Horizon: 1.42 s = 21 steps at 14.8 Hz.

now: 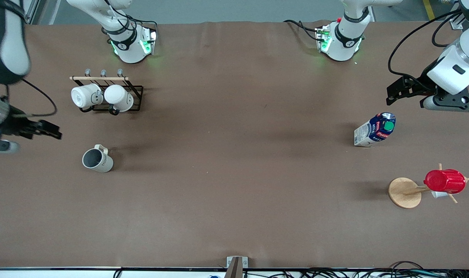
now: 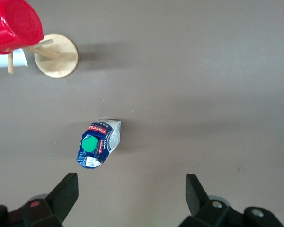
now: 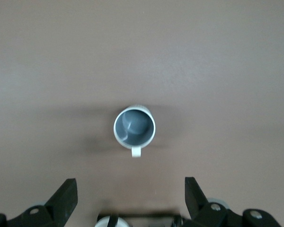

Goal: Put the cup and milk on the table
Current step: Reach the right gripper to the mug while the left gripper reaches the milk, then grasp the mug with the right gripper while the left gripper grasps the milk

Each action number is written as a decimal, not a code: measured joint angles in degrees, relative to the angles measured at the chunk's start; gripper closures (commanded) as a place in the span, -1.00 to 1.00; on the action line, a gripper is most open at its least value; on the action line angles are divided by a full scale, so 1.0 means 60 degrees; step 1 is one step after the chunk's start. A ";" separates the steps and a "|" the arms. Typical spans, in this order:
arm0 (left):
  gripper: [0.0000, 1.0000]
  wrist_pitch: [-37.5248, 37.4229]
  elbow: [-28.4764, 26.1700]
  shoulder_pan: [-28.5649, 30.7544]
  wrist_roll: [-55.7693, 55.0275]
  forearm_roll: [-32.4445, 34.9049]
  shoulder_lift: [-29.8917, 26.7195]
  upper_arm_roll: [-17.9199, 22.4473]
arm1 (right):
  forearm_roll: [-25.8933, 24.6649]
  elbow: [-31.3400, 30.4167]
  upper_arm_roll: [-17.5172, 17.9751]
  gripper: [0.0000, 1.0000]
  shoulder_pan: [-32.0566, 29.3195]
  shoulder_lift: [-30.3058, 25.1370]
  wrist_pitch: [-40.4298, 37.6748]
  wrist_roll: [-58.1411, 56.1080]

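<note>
The cup [image 1: 97, 159] stands upright on the brown table [image 1: 234, 173], toward the right arm's end. Its open grey mouth faces up and its handle [image 3: 136, 152] sticks out from one side. The right gripper [image 1: 45, 129] hangs in the air above the table near that end, close to the cup but not touching it. Its two fingers [image 3: 64, 198] are spread wide apart and hold nothing. In the right wrist view the cup sits between the lines of the two fingers, lower down and well apart from them.

The milk [image 1: 374, 129] stands on the table toward the left arm's end, with its green cap [image 2: 90, 144] on top. The left gripper [image 1: 400, 90] is up in the air near it, over the table. Its fingers [image 2: 66, 195] are wide open too and hold nothing.

A black wire rack [image 1: 113, 94] with two white mugs [image 1: 85, 95] stands farther from the front camera than the cup. A wooden stand [image 1: 405, 192] with a round base sits nearer the front camera than the milk. A red cup [image 1: 445, 181] hangs on the stand. Nothing lies between each gripper and the thing close to it.
</note>
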 measured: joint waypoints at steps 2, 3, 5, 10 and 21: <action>-1.00 0.0262 -0.0383 0.0002 0.0257 0.0000 0.0011 0.0257 | 0.0000 -0.0963 -0.0062 -1.00 -0.0003 0.0298 0.1317 0.0000; -1.00 0.0461 -0.0613 0.0005 0.0453 0.0000 0.0014 0.0425 | 0.0000 -0.1234 -0.0113 -1.00 -0.0013 0.0513 0.1829 0.0000; -1.00 0.0822 -0.1110 0.0012 0.0937 0.0000 0.0023 0.0789 | 0.0000 -0.1528 -0.0170 -1.00 -0.0043 0.1070 0.2798 -0.0005; -1.00 0.2550 -0.2789 0.0025 0.2250 0.0000 0.0049 0.1535 | 0.0000 -0.2183 -0.0182 -1.00 -0.0087 0.2246 0.5049 -0.0413; -1.00 0.4545 -0.4700 0.0031 0.2550 0.0000 0.0755 0.1622 | 0.0000 -0.2282 -0.0199 1.00 -0.0197 0.2534 0.5283 -0.0701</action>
